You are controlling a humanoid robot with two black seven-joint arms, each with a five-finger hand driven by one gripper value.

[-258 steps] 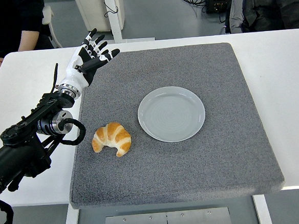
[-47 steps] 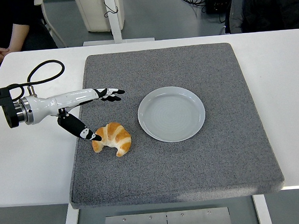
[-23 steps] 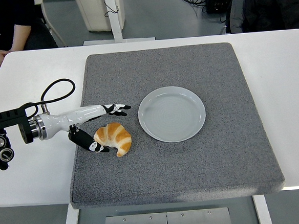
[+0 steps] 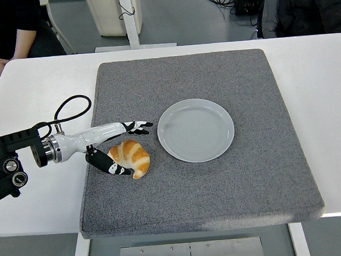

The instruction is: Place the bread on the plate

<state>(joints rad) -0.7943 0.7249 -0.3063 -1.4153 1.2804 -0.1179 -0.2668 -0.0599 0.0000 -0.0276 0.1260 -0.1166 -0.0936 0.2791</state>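
Bread (image 4: 131,158), a croissant, lies on the grey mat (image 4: 221,183), left of the plate (image 4: 196,130) and apart from it. My left hand (image 4: 117,148) straddles its left end: fingers (image 4: 136,127) stretched just past the far side, thumb (image 4: 107,163) at the near-left edge. Hand spread, not closed on it. White table (image 4: 27,91) underneath.

Grey mat (image 4: 221,183) on white table (image 4: 326,93); person (image 4: 5,28) top left.
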